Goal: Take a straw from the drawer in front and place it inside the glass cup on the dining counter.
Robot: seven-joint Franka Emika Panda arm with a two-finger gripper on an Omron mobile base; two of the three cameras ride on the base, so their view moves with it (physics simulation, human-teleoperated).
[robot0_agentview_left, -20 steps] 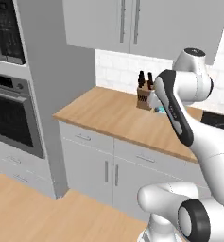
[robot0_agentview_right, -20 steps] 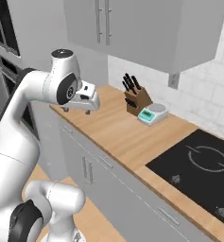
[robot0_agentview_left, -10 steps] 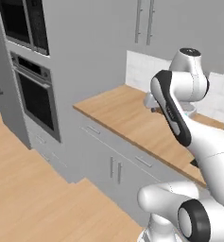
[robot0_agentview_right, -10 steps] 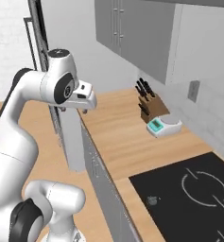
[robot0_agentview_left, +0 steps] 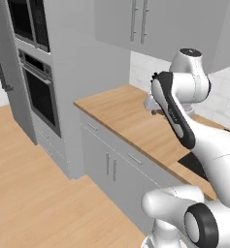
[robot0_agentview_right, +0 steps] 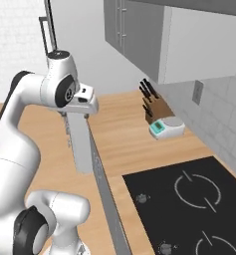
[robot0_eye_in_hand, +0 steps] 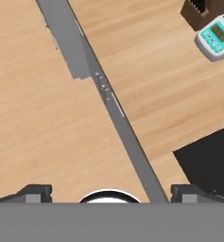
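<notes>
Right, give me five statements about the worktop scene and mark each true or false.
1. The gripper is open and holds nothing. True.
2. A knife block stands on the worktop by the wall. True.
3. The scale by the knife block is red. False: it is white with a teal face.
4. The hob is set into the worktop. True.
5. A drawer under the worktop stands pulled out. False: the fronts below the worktop are all shut.
</notes>
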